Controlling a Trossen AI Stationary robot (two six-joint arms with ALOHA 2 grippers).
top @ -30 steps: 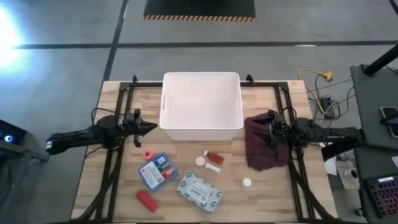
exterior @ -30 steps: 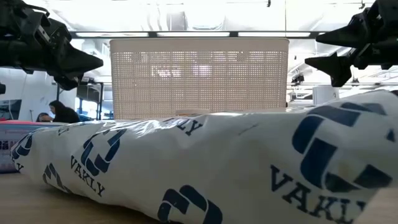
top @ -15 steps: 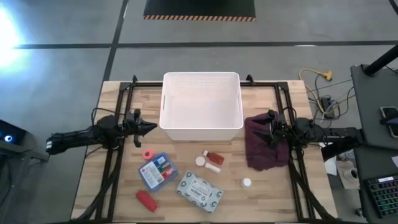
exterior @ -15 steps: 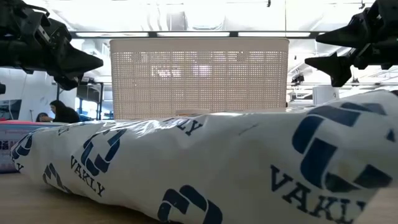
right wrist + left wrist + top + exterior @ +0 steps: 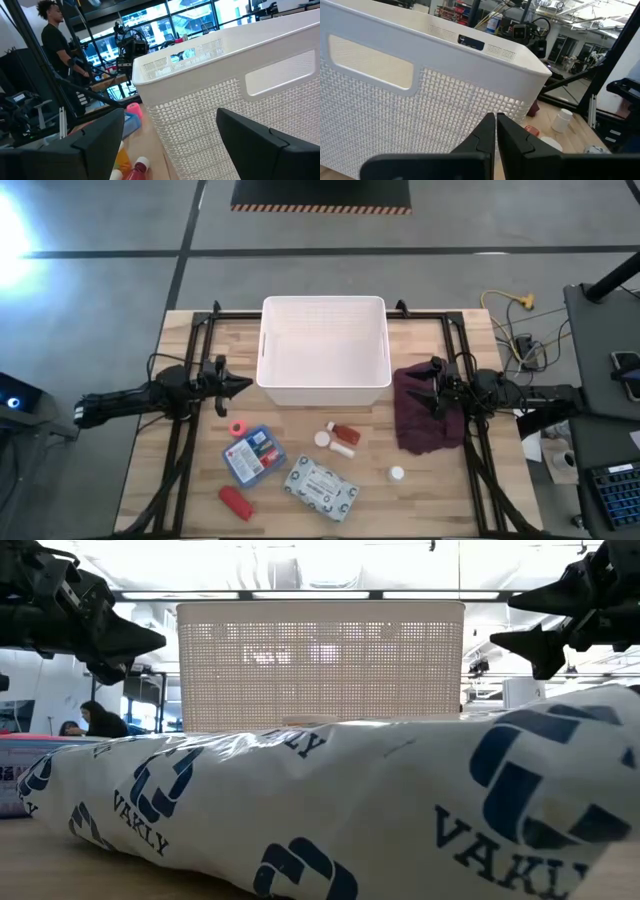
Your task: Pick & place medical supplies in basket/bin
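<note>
1. Zero supplies sit in the white bin (image 5: 324,350); the blue box (image 5: 252,454), patterned packet (image 5: 321,487) and red bottles (image 5: 236,502) lie on the worktop (image 5: 420,500) in front of it.
2. Nothing has shifted over the past second, so picking has not begun.
3. The left tool (image 5: 240,385), fingers pressed together, and the right tool (image 5: 425,376), spread wide, flank the bin.

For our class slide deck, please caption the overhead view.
Empty white bin waits while supplies lie on the table; left hand shut, right hand open.

A grey concrete floor (image 5: 100,280) surrounds the wooden worktop (image 5: 420,500). A black mat with striped edge (image 5: 320,194) lies beyond it, and a person in black (image 5: 52,40) stands before bright windows (image 5: 195,22)
</note>
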